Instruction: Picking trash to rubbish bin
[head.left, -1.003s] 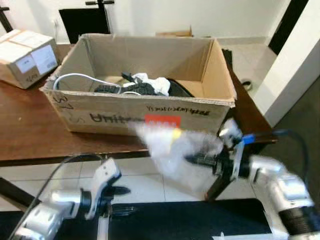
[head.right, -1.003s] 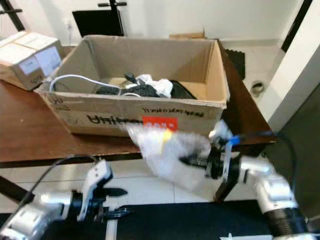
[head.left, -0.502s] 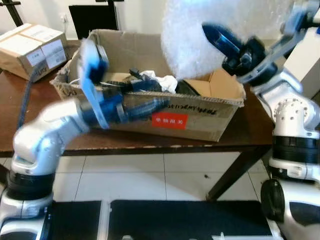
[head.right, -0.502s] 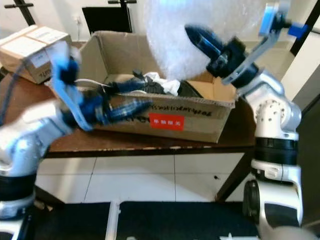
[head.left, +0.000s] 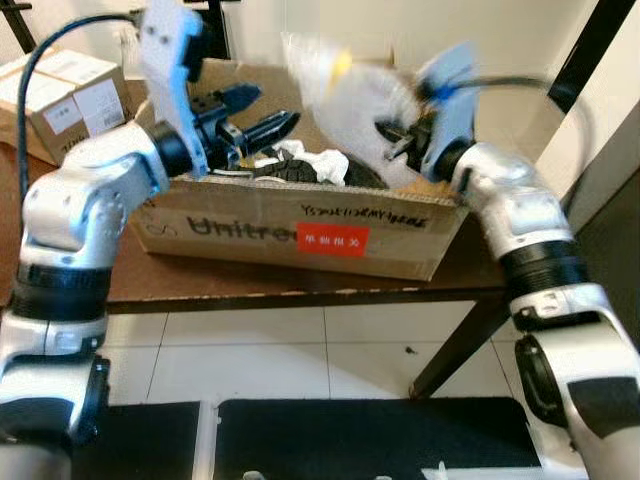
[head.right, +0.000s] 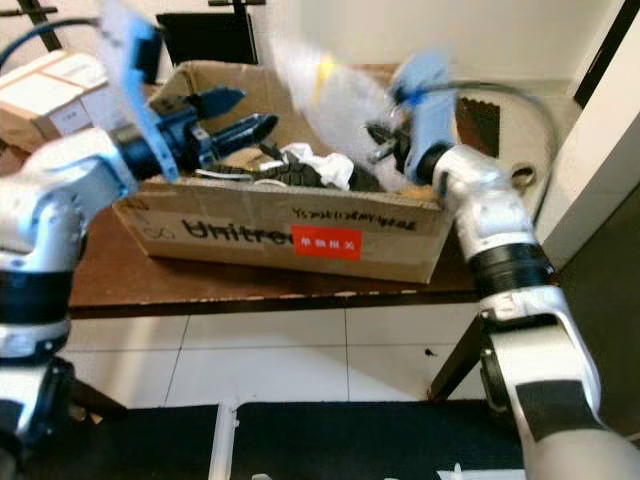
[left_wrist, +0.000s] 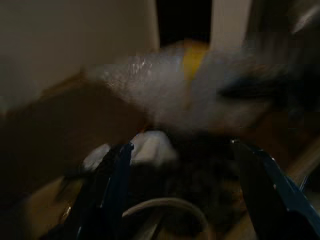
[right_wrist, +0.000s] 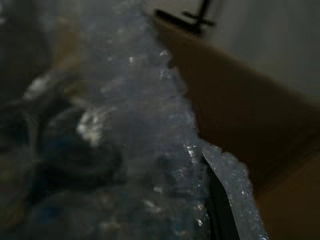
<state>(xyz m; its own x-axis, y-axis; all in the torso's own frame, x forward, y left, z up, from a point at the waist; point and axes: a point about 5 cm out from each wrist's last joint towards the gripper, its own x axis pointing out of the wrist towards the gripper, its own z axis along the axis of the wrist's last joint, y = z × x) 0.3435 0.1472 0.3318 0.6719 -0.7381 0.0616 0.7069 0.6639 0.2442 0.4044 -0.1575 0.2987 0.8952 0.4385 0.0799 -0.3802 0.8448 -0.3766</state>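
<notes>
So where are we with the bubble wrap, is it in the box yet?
Not yet. Done: the bubble wrap is lifted and over the open cardboard box on the table. In hand: the right gripper holds it above the box's right side, blurred. The left gripper hangs over the left side, jaws apart, holding nothing. Left: releasing the wrap onto the black and white scraps inside.

Two cardboard boxes are counted on one tabletop (head.left: 120, 285), a large open box (head.left: 300, 225) and a small closed box (head.left: 65, 95), along with one sheet of bubble wrap (head.left: 345, 85), one white cable (head.right: 215, 175) and two robot hands, left hand (head.left: 250, 115) and right hand (head.left: 395, 140).
</notes>
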